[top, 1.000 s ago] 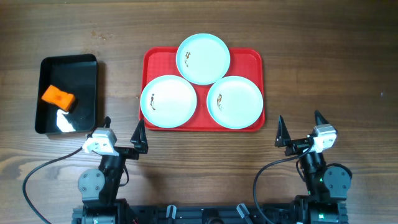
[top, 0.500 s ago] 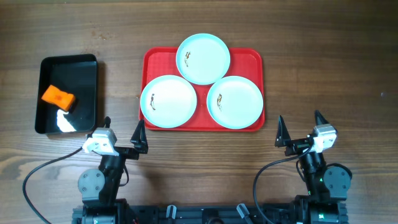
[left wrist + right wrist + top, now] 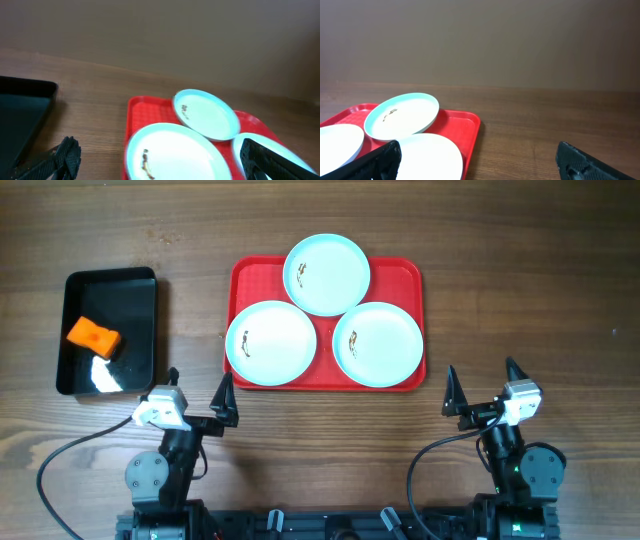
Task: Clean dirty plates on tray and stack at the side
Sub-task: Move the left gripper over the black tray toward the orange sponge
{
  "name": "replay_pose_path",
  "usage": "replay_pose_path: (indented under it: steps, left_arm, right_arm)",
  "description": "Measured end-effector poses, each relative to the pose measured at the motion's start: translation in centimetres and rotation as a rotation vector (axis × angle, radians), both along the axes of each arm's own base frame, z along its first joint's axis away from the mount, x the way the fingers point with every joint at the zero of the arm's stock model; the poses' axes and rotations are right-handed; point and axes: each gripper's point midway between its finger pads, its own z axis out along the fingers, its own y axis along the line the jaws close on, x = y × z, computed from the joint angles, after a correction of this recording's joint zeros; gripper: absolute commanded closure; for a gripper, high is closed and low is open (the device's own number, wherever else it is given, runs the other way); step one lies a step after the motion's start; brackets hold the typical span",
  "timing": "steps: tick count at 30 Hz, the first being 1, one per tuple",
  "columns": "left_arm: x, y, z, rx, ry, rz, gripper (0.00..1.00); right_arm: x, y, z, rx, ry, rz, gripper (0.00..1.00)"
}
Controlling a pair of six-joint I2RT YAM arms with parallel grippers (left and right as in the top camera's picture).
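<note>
Three round glossy plates [image 3: 327, 275] (each brown-smeared) on rimmed red plastic tray [image 3: 402, 278]; left gripper [image 3: 198, 388] at 7 o'clock, right gripper [image 3: 481, 382] at 5 o'clock, fingers apart.

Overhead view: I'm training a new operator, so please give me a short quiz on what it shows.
1. True or false: the plates are already stacked beside the red tray.
2. What lies in the black bin? A) an orange block B) a plate C) a cloth
3. Fill in: the left gripper and the right gripper both stand ____, holding nothing.
Key: 1 false, they lie spread on the tray; 2 A; 3 open.
</note>
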Motion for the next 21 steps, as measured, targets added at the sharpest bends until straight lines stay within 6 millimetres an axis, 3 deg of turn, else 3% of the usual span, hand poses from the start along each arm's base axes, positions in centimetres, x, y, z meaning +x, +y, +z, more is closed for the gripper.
replay_pose_path:
  steps: [3, 5, 9, 21]
  left_arm:
    - [-0.4, -1.8, 0.7, -0.123, -0.002, -0.104, 0.00]
    - [-1.3, -4.1, 1.7, -0.262, 0.013, -0.245, 0.00]
    - [-2.6, -6.3, 1.8, -0.377, 0.076, -0.390, 0.00]
    - [-4.5, -8.7, 3.3, -0.600, 0.170, -0.563, 0.00]
  right_arm:
    - [0.0, 0.0, 0.0, 0.000, 0.000, 0.000, 0.00]
    - [0.0, 0.0, 0.0, 0.000, 0.000, 0.000, 0.00]
    - [0.0, 0.0, 0.0, 0.000, 0.000, 0.000, 0.00]
    - [0.0, 0.0, 0.0, 0.000, 0.000, 0.000, 0.00]
